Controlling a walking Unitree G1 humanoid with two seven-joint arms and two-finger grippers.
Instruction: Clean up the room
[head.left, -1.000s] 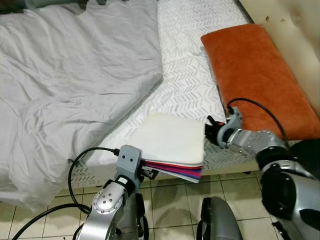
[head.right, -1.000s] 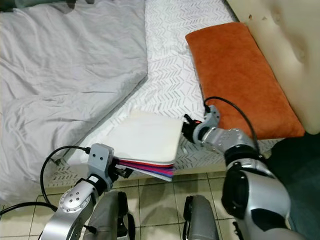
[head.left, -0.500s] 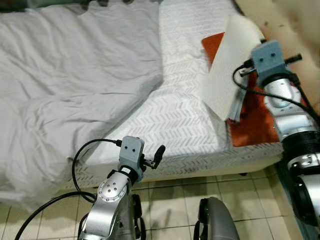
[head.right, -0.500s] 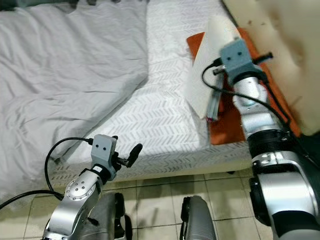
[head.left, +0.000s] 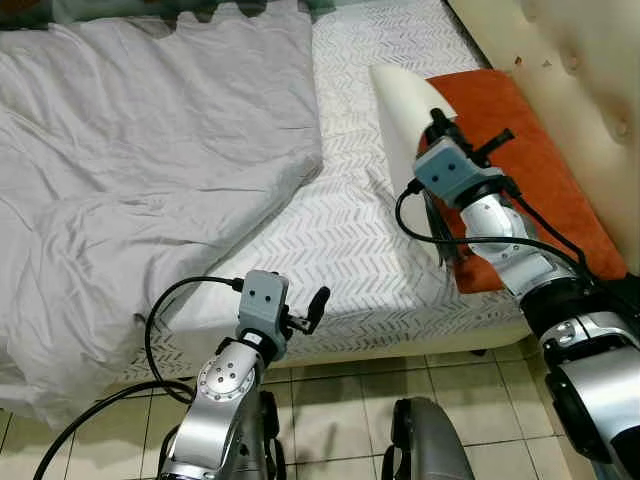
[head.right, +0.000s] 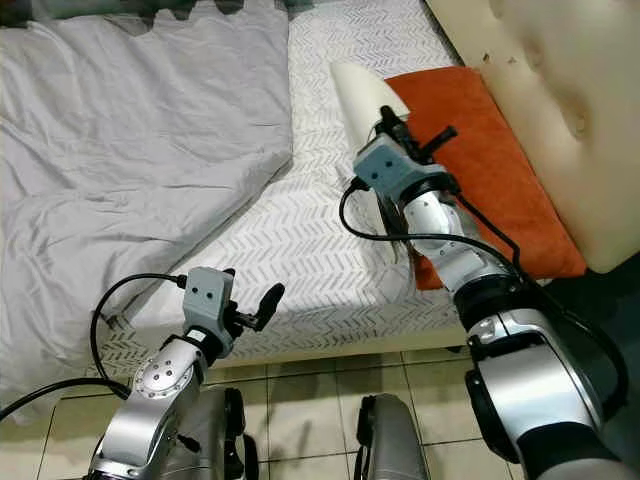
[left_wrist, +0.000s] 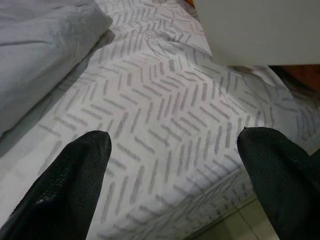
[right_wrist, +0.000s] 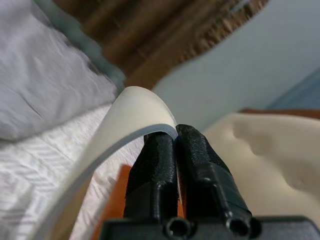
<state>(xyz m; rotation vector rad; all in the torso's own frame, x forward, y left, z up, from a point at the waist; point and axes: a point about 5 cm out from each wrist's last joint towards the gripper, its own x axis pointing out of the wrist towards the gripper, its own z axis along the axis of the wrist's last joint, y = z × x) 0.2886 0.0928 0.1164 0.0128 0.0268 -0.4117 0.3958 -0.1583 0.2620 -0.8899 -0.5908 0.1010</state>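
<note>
My right gripper (right_wrist: 176, 145) is pinched tight on one edge of the book (head.left: 405, 130), fingers (right_wrist: 155, 170) pressed together with the cream cover curling up past the tips. I'm holding it nearly on edge, above the mattress (head.left: 350, 240) and just beside the pillow (head.left: 540, 150), which lies against the headboard (head.left: 590, 50). The cover bows over at the top, so it's soft-backed: thin, floppy, light. Judgement: one edge pinch won't keep it flat; pages will sag or fan open if I tilt it, and the smooth cover could slip through the pads. Better hold is close to the bound edge, where it's stiffest, or lay it down flat before letting go.

Left gripper (left_wrist: 170, 165) hangs low at the bed's near edge, fingers (left_wrist: 75, 170) spread wide with nothing between them, pointing across the patterned sheet toward the book. The duvet (head.left: 150, 150) sits rumpled across the bed's left side, draping toward the tiled floor (head.left: 340, 400). Tidying looks far from done: book not yet put away, bedding unmade.
</note>
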